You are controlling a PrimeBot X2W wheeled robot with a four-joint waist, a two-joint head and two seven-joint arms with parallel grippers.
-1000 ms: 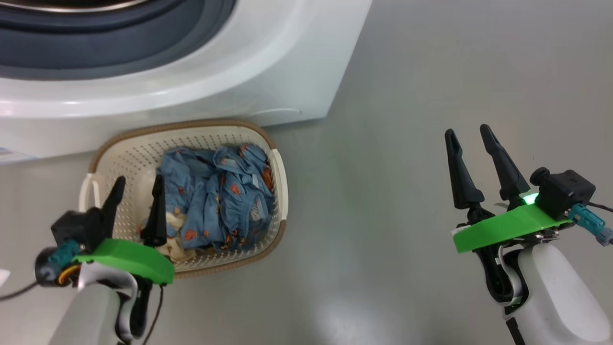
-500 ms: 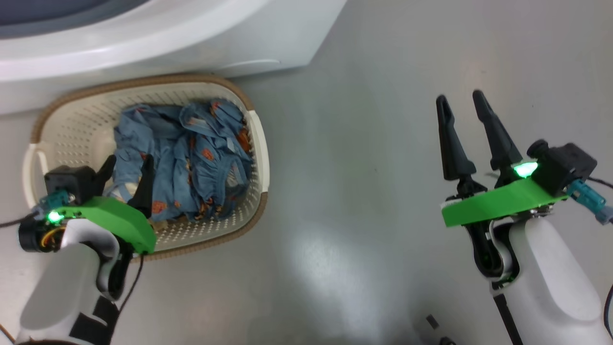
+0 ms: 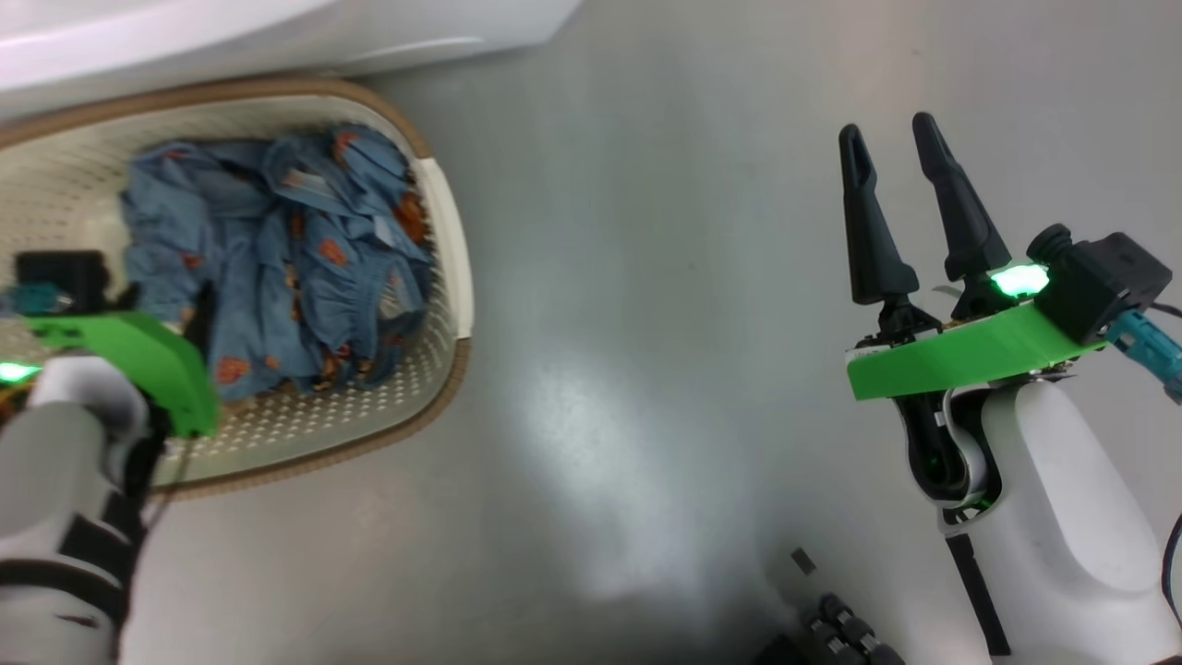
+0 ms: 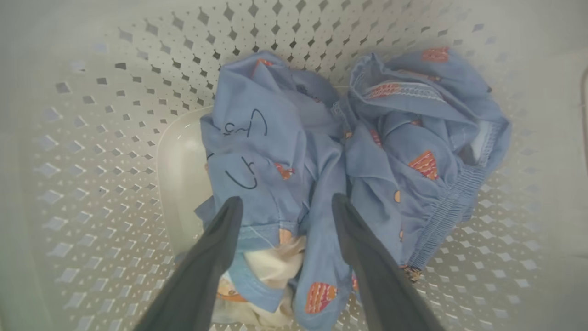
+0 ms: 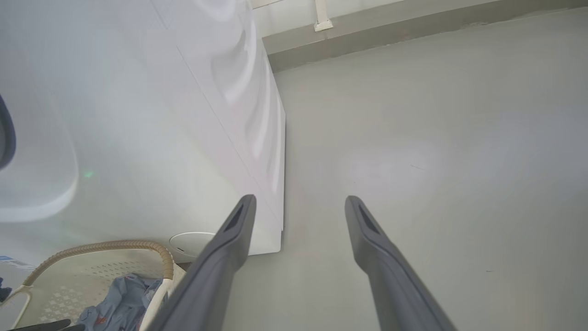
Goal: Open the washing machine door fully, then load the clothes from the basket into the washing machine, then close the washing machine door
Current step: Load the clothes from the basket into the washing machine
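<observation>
The cream basket point(image 3: 457, 277) with its brown rim stands on the floor against the white washing machine point(image 3: 277, 32). Crumpled light-blue clothes point(image 3: 295, 268) with orange-red figures lie in it. My left gripper point(image 4: 285, 201) is open and reaches down inside the basket point(image 4: 115, 115), its fingers still above the clothes point(image 4: 275, 151). In the head view its green mount point(image 3: 129, 356) covers most of the fingers. My right gripper point(image 3: 891, 134) hangs open and empty above bare floor, well right of the basket. The washing machine door is out of the head view.
Grey floor point(image 3: 646, 277) spreads between the basket and my right arm. The washing machine's white side point(image 5: 138, 115) rises left of my right gripper point(image 5: 299, 200), with a wall skirting point(image 5: 413, 32) behind. A dark part point(image 3: 831, 633) sits at the head view's bottom edge.
The head camera has swung down and right, so basket and machine slid up and left in the picture. My left gripper has sunk deeper into the basket over the clothes.
</observation>
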